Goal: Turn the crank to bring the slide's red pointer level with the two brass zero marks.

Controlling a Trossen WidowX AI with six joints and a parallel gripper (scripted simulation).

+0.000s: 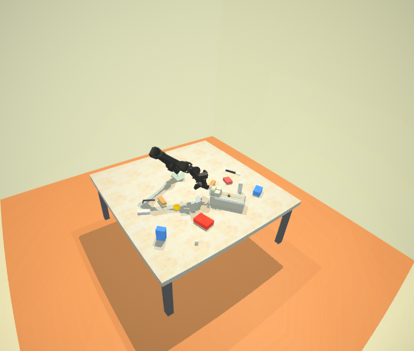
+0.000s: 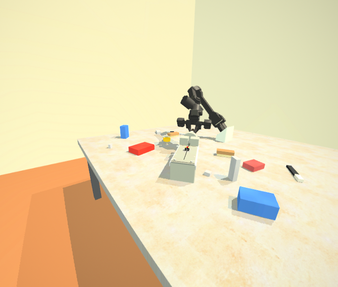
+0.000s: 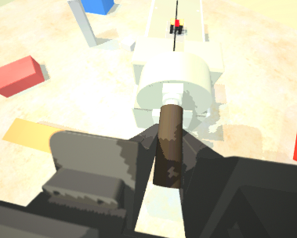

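Observation:
The pale grey-green machine stands on the table with its crank disc facing my arm. The slide's small red pointer sits over the dark slot in the top, with black parts beside it. Yellowish bits show at both sides of the pointer in the wrist view; they are too small to tell whether it is exactly level. My gripper is shut on the dark brown crank handle, which sticks out from the disc toward the wrist camera.
A bright red block lies beside the machine. On the other side are an upright grey block, a duller red block, an orange block and a blue block.

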